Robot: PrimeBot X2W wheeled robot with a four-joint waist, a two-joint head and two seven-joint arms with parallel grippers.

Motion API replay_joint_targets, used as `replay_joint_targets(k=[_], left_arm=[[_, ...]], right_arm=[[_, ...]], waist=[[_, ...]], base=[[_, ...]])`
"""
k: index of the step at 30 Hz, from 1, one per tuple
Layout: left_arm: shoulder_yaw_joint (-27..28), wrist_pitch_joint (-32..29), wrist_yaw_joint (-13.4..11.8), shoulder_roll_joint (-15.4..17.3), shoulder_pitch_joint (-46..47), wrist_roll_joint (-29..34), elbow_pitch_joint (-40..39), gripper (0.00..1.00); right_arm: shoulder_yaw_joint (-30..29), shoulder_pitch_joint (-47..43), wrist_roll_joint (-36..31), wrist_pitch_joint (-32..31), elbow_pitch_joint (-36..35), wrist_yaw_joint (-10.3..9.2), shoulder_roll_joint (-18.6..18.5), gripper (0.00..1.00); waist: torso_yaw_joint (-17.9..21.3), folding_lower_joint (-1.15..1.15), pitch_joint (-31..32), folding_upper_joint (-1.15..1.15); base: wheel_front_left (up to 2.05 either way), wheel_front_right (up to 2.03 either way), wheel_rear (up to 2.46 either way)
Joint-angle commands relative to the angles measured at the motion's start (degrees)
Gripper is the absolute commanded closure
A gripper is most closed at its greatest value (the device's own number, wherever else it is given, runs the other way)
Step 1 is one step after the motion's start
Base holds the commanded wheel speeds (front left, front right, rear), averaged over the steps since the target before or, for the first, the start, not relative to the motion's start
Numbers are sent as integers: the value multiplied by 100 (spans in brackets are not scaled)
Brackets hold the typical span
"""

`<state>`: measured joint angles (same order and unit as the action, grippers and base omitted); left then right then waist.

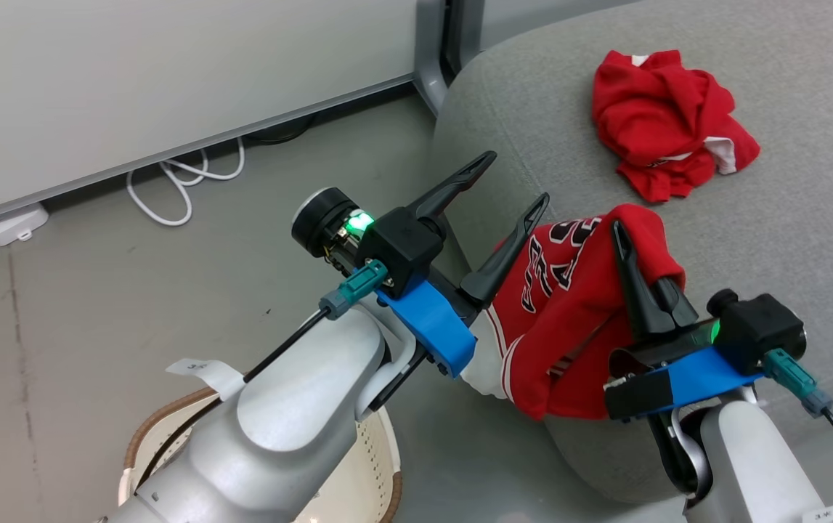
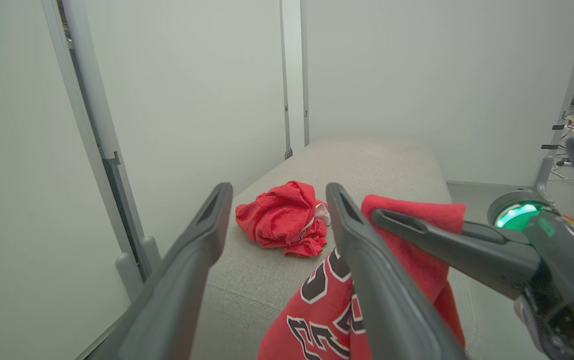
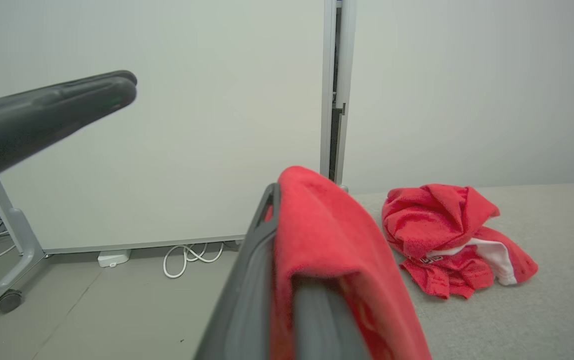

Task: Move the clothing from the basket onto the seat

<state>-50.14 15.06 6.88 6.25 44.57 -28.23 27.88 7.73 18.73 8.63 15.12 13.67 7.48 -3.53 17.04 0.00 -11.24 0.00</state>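
Right gripper (image 1: 630, 261) pinched shut on a top fold of the lettered red jersey (image 1: 569, 305), which hangs limp at the sofa (image 1: 786, 203) edge, left gripper (image 1: 516, 178) spread wide beside it, second garment (image 1: 659, 123) crumpled on the cushion; cloth judged light, floppy, best gripped at a bunched fold.

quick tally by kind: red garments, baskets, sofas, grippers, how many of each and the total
red garments: 2 (crumpled garment lying on the sofa, lettered garment held by the right gripper)
basket: 1
sofa: 1
grippers: 2 (left gripper open, right gripper shut on cloth)
total: 6
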Motion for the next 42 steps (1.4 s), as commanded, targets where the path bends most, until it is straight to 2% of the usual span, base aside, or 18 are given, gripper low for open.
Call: replay_joint_targets(k=[1, 12, 19, 24, 28, 32, 38, 40, 42], left_arm=[[-3, 16, 12, -1, -62, -4, 12, 0], [7, 17, 32, -52, -123, 24, 47, 0], [173, 16, -19, 16, -40, 108, -77, 0], [266, 17, -65, 103, 171, 240, -202, 0], [313, 13, -104, 226, 374, 354, -306, 0], [342, -32, -151, 318, 593, 445, -423, 0], [387, -114, -228, 483, 853, 567, -654, 0], [391, -119, -232, 541, 923, 612, -714, 0], [389, -133, -239, 563, 948, 623, -734, 0]], right_arm=[[-16, -112, -19, 5, -50, 3, 15, 100], [-189, -217, -30, 5, -180, 3, 48, 100], [-352, 422, -126, 5, -539, 3, -44, 100], [-735, 1360, -166, 5, -737, 2, -313, 100], [-1305, 2344, -212, 5, -896, 3, -721, 100], [-1943, 3320, -161, 5, -899, 2, -1291, 100], [-2669, 4302, -2, 4, -390, 2, -2329, 100], [-2821, 4405, 61, 3, 26, 2, -2583, 100], [-2859, 4462, 114, 4, 221, 2, -2667, 100]], waist=[[101, 0, -5, 0], [183, 0, -3, 0], [7, 0, -233, 0], [-189, 0, -692, 0], [-370, 0, -1244, 0], [-521, 0, -1812, 0], [-629, 0, -2555, 0], [-637, 0, -2743, 0], [-637, 0, -2825, 0]], base=[[0, 0, 0], [0, 0, 0], [0, 0, 0], [0, 0, 0], [0, 0, 0], [0, 0, 0], [0, 0, 0], [0, 0, 0], [0, 0, 0]])
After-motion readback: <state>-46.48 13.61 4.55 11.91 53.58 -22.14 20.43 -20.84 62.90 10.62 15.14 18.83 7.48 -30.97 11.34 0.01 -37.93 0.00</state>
